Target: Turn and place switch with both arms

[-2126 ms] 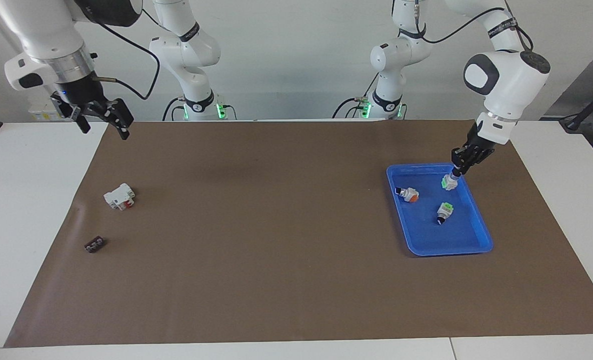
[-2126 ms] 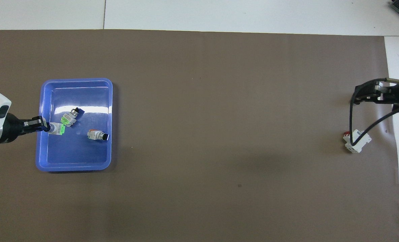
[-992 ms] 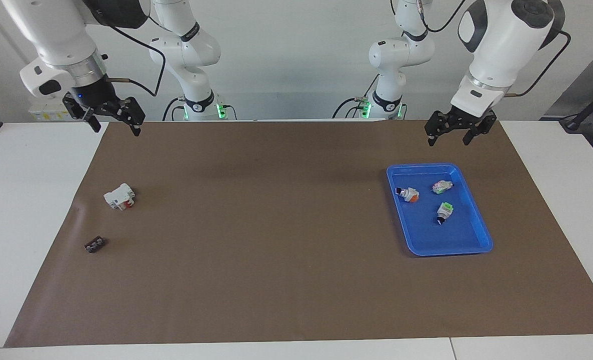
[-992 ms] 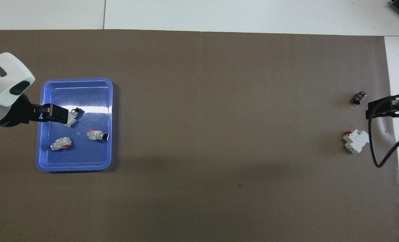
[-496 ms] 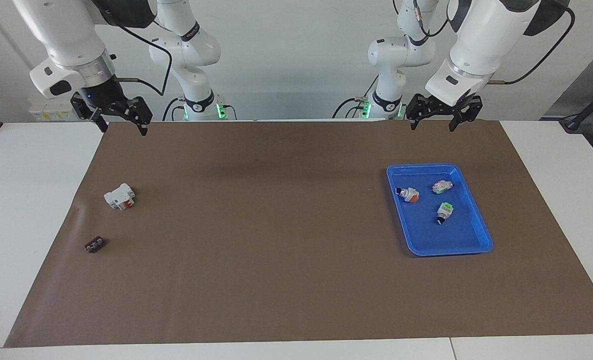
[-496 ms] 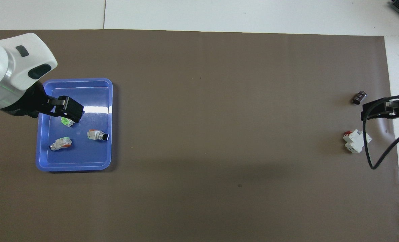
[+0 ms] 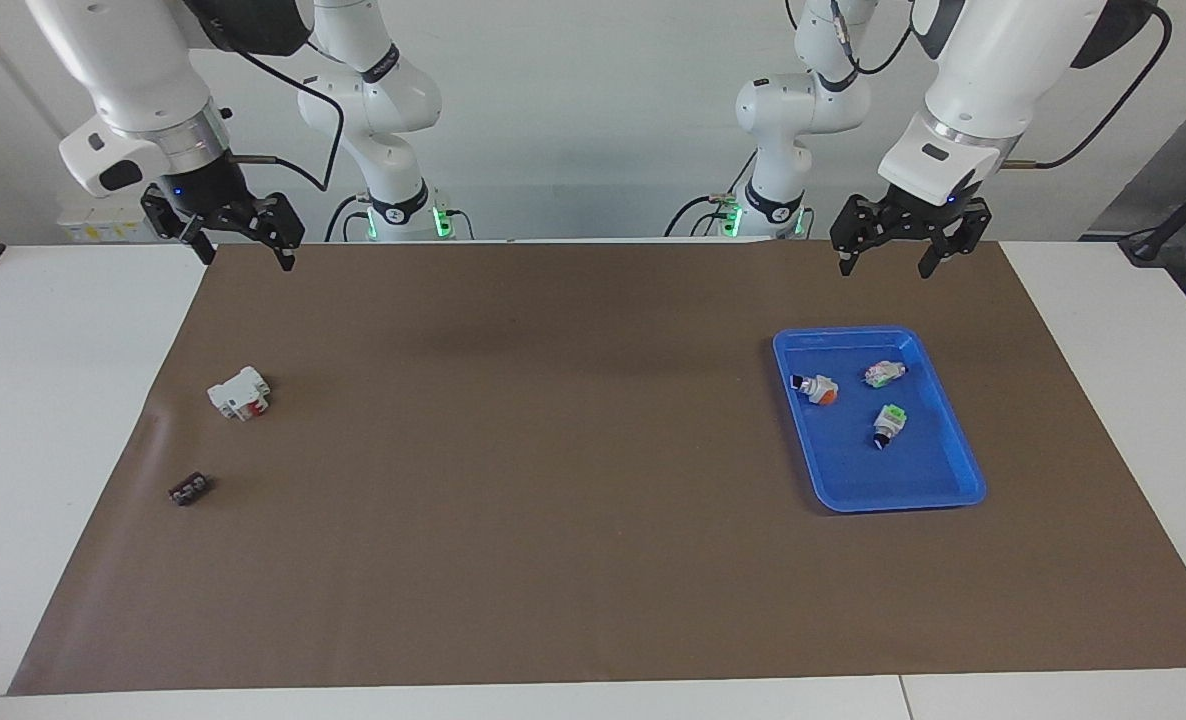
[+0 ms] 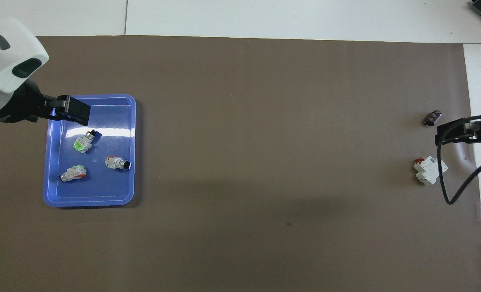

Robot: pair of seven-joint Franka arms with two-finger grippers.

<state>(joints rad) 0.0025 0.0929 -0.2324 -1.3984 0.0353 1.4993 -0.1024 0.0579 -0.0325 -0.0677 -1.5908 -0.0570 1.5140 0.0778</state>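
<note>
From the facing camera, the left gripper hangs with its fingers spread wide and empty above the mat's edge by the robots, at the left arm's end; the right gripper hangs likewise wide and empty above the mat's corner at the right arm's end. The switch lies on its side in the blue tray, beside an orange-ended switch and a green-capped switch. From overhead, the left gripper covers the tray's edge farthest from the robots, clear of the switch. A white circuit breaker and a small dark part lie near the right gripper.
</note>
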